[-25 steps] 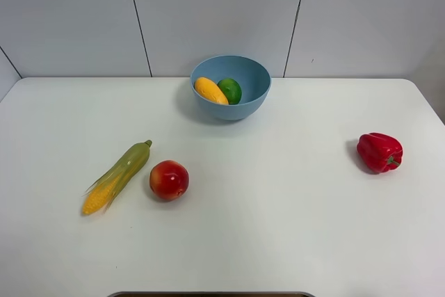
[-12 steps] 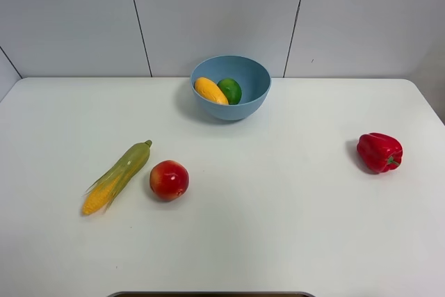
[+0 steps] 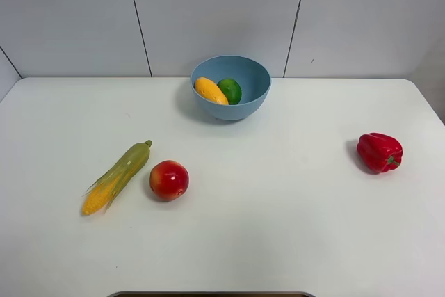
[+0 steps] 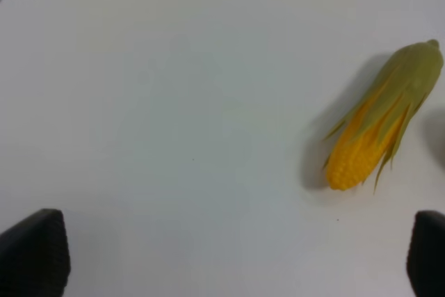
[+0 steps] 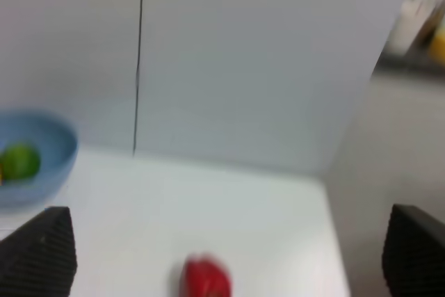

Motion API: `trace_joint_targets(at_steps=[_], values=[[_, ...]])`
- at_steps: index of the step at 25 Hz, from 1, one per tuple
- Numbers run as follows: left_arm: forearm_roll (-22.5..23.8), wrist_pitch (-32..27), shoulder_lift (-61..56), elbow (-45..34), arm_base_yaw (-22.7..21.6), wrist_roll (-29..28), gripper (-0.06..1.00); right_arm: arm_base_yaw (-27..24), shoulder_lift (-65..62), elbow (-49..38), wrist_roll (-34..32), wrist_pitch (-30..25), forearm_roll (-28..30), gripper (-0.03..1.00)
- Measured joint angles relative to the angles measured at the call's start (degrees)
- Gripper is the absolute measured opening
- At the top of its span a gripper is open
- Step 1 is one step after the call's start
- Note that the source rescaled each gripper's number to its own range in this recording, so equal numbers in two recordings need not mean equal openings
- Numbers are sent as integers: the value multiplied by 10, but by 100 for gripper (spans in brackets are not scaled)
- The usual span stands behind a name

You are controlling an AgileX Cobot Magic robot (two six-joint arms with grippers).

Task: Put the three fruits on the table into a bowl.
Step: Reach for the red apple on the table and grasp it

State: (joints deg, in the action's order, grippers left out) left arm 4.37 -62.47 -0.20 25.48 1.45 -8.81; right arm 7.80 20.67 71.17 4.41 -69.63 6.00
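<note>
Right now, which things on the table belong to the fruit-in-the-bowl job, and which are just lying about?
Job: apple, mango, lime, bowl.
Lying about: corn, pepper.

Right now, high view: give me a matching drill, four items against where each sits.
Items
1. lime
2. apple
3. corn cob
4. bell pepper

Places
A. on the table, far right, on its own
B. on the table, furthest left, lying at a slant
C. inside the bowl, beside the mango
D. on the table, just right of the corn cob

Pairs: 1-C, 2-D, 3-B, 4-A
</note>
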Motion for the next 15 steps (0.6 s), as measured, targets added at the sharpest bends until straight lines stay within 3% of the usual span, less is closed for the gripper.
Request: trace_joint_targets(at_steps=[7, 15], values=[[0, 0, 0, 0, 0, 0, 100, -44, -77, -197, -44, 35, -14, 92], [0, 0, 0, 0, 0, 0, 100, -46, -162, -307, -60, 52, -33, 91]])
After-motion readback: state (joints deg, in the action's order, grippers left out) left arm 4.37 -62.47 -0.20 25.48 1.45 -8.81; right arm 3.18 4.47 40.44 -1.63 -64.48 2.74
